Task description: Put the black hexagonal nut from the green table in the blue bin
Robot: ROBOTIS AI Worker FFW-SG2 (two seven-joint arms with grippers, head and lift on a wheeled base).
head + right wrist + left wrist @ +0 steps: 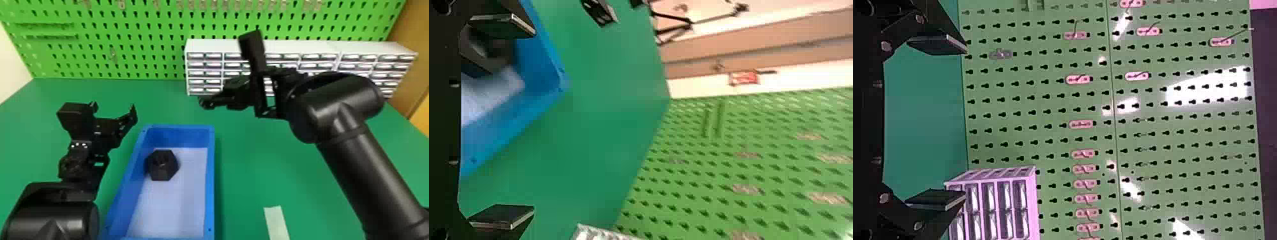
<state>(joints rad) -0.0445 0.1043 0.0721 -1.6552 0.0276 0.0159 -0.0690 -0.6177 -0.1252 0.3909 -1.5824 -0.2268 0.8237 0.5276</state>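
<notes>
Black and spread open, the right hand hangs past the far right corner of the blue bin; the nut lies inside, near the left wall; left of the bin, the left hand is also unclenched

Black hexagonal nut, seemingly flat, in blue bin

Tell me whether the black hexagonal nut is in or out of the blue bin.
In: the head view shows the nut inside the blue bin, lying on its pale bottom, toward the left side.
</notes>
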